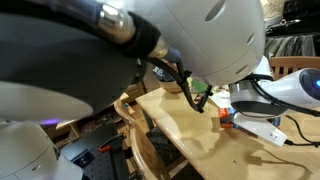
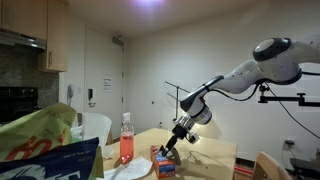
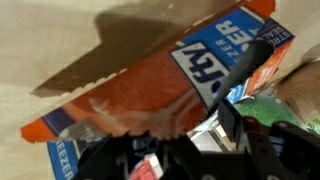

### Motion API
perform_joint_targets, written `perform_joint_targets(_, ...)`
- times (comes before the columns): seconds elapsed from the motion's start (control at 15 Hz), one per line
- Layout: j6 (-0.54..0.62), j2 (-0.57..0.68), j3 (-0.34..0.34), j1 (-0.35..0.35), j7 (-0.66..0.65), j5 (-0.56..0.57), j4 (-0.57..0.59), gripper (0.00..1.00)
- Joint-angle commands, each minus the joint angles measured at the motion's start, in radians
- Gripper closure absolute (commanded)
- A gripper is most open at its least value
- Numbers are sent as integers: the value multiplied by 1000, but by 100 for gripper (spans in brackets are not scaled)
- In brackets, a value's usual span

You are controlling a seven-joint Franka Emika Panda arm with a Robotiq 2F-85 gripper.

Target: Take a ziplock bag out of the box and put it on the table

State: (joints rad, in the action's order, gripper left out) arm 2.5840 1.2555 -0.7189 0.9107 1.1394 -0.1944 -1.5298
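Your gripper [image 2: 171, 146] hovers over the orange box [image 3: 150, 90] lying on the table [image 3: 60, 40], its fingers' [image 3: 243, 68] grip impossible to tell; the bag [image 3: 128, 122], seemingly peeking from the box's mouth, looks light, limp and slippery, so pinch its exposed edge.

The box [image 3: 140, 95] is printed cardboard, orange-red and blue, with a faint sheen and a ragged, fibrous torn edge. The bench [image 3: 50, 40] is pale wood, smooth, with a soft satin finish. The arm [image 2: 275, 55] has glossy white plastic shells, and the claw [image 2: 168, 150] looks matt black.
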Motion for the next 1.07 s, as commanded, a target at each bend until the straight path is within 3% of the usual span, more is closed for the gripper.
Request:
perform_joint_targets(0.0,-30,-16,28,-25,4,-44,9,28)
perform_joint_targets(0.07,-27,-16,34,-29,1,-49,8,27)
perform_joint_targets(0.27,-34,-16,46,-40,0,-59,15,12)
perform_joint_targets(0.47,-45,-15,50,-43,4,-67,18,9)
perform_joint_targets(0.87,-59,-3,51,-45,9,-97,45,30)
perform_joint_targets(1.0,-68,3,51,-45,6,-114,55,21)
